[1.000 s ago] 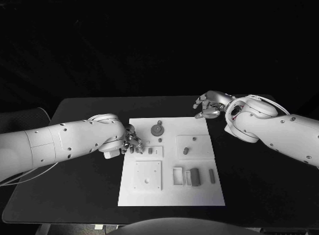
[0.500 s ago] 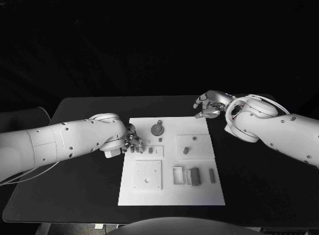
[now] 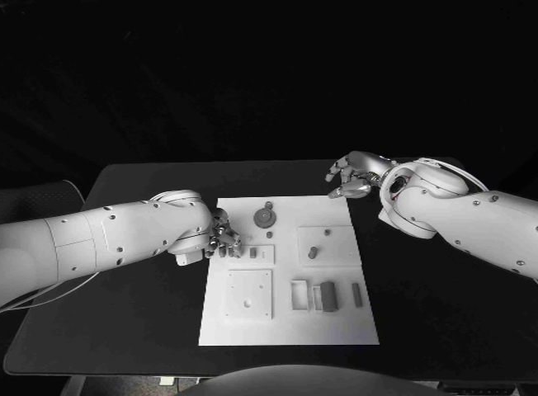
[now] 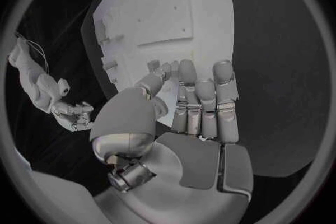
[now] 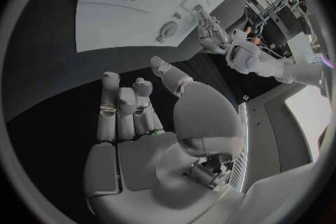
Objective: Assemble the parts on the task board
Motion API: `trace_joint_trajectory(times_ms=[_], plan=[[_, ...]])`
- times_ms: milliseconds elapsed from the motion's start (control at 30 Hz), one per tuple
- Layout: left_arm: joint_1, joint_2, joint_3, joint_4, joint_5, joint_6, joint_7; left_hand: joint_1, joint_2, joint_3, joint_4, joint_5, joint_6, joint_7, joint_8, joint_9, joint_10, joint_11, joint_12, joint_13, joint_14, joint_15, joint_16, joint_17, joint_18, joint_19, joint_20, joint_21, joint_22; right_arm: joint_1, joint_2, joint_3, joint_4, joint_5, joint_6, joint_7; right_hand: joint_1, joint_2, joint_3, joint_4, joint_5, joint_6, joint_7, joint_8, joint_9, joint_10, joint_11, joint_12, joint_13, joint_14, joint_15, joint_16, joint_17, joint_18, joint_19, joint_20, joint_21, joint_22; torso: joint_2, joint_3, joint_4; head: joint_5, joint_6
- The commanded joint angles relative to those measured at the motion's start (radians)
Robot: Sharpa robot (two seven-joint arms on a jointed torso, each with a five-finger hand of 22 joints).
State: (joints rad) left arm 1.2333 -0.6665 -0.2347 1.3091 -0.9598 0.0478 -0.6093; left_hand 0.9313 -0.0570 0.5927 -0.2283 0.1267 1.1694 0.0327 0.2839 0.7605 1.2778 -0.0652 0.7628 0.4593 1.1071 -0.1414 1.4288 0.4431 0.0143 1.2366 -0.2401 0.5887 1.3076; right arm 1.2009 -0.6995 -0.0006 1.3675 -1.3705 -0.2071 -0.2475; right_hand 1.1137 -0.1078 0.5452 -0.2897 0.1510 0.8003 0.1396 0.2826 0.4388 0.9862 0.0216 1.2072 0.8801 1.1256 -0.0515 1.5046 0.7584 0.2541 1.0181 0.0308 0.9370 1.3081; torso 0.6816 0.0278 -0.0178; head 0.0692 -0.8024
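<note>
lay flat mid-counter (image 3: 126, 330): white task board (image 3: 287, 326), small grey parts (image 3: 327, 296) in its recesses. left hand (image 3: 219, 239) at its edge, fingers together, empty; right hand (image 3: 355, 175) beyond, fingers curled, empty.

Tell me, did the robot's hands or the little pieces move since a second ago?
Nothing visibly changed. The left hand rests at the board's left edge and the right hand hovers past its far right corner, both where they were. The round part and the other pieces lie as before.
</note>
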Motion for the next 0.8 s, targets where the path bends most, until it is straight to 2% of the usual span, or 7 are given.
trace_joint_trajectory(times_ms=[33,367,800], plan=[[-0.004,0.004,-0.002,0.000,-0.007,0.008,0.002,-0.016,-0.031,-0.011,0.025,-0.025,-0.009,0.003,0.046,-0.005,-0.003,-0.003,0.008,0.000,0.019,-0.031,0.006,0.002,0.010,0.013,-0.024,0.008,0.021,-0.001,-0.001,0.001,0.002,-0.009,0.010,0.002,0.004,-0.005,-0.002,0.000,0.001,0.037,0.029,-0.005,-0.001,-0.051,0.035,0.004,-0.002,-0.006,0.002,-0.001,-0.002,0.008,-0.008,0.001,-0.005,0.017,0.000,-0.0004,0.0001,-0.001,0.000],[-0.004,0.005,-0.002,-0.002,-0.006,-0.001,0.005,-0.064,-0.077,-0.027,0.087,-0.073,-0.019,0.002,0.069,-0.026,-0.008,-0.004,0.013,-0.003,0.017,-0.032,0.005,0.001,0.012,0.007,-0.025,0.010,0.019,-0.001,-0.001,0.001,0.001,-0.009,0.011,0.002,0.004,-0.005,-0.002,0.000,0.001,0.037,0.029,-0.005,-0.001,-0.052,0.035,0.004,-0.002,-0.006,0.002,-0.001,-0.002,0.008,-0.008,0.001,-0.005,0.017,0.000,-0.0008,0.0005,-0.001,0.000],[-0.004,0.005,-0.002,-0.004,-0.006,-0.003,0.007,-0.083,-0.093,-0.032,0.113,-0.076,-0.023,0.002,0.080,-0.034,-0.009,-0.005,0.015,-0.004,0.016,-0.032,0.005,0.001,0.014,0.007,-0.026,0.010,0.019,-0.001,-0.001,0.001,0.000,-0.009,0.012,0.003,0.004,-0.006,-0.002,0.000,0.001,0.037,0.030,-0.006,-0.001,-0.052,0.035,0.004,-0.002,-0.006,0.002,-0.001,-0.002,0.008,-0.009,0.001,-0.005,0.017,0.000,-0.0002,0.0002,-0.001,-0.001]])
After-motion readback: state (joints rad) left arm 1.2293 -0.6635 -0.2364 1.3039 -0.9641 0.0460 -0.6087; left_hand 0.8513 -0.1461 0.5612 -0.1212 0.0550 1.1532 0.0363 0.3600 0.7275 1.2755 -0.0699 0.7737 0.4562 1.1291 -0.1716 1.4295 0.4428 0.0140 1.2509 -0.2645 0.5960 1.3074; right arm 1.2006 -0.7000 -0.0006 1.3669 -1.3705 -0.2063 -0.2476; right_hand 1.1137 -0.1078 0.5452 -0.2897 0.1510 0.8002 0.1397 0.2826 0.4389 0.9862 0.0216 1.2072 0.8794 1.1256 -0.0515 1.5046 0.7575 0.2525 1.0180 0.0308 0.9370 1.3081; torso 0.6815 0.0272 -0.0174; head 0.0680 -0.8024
